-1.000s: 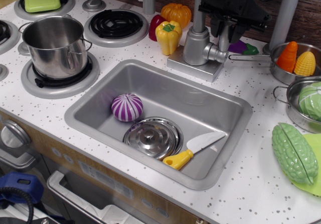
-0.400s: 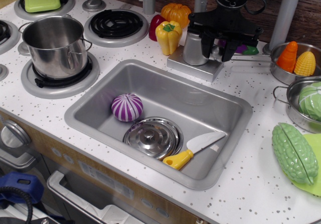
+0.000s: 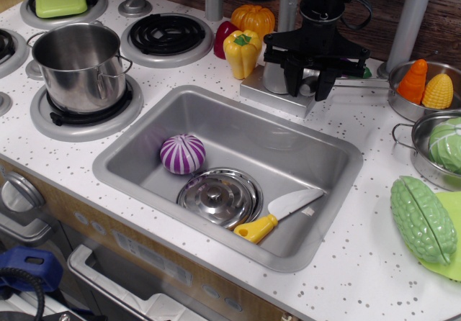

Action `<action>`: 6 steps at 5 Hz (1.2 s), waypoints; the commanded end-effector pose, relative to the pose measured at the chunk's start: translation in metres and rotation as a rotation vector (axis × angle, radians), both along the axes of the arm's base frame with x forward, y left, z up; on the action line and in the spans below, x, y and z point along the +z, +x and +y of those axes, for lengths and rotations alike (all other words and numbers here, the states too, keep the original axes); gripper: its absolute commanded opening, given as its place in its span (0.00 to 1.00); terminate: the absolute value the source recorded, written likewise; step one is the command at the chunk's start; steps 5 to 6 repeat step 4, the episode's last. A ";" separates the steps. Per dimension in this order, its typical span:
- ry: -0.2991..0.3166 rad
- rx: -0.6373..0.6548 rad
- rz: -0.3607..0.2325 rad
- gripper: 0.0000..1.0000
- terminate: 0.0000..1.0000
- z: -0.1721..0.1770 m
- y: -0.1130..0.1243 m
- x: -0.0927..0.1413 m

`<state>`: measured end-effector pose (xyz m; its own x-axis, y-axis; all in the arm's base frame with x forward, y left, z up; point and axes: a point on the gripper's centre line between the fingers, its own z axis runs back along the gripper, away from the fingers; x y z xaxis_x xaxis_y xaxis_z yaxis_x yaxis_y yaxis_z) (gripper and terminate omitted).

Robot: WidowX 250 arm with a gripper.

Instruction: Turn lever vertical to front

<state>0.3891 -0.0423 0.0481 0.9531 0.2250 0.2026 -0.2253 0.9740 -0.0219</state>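
gripper point(image 3: 308, 85): black, jaws spread apart, straddling the lever, gripping nothing
lever point(image 3: 308, 83): short grey stub between fingers, mostly hidden
tap body point(image 3: 274, 76): on square base plate

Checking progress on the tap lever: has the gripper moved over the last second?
Yes. The gripper has come down and slightly left, from above the tap body to level with the lever, fingers straddling it.

Lever point(image 3: 309, 88) mostly hidden behind black fingers point(image 3: 293, 76) (contact unclear), green mat point(image 3: 452, 213) cut off right.
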 end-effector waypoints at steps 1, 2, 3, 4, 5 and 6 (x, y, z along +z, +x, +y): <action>-0.015 0.012 -0.007 0.00 0.00 -0.005 0.001 -0.008; -0.021 0.021 -0.006 0.00 0.00 -0.005 0.002 -0.011; 0.020 -0.011 0.007 1.00 0.00 -0.004 0.003 0.000; 0.020 -0.011 0.007 1.00 1.00 -0.004 0.003 0.000; 0.020 -0.011 0.007 1.00 1.00 -0.004 0.003 0.000; 0.020 -0.011 0.007 1.00 1.00 -0.004 0.003 0.000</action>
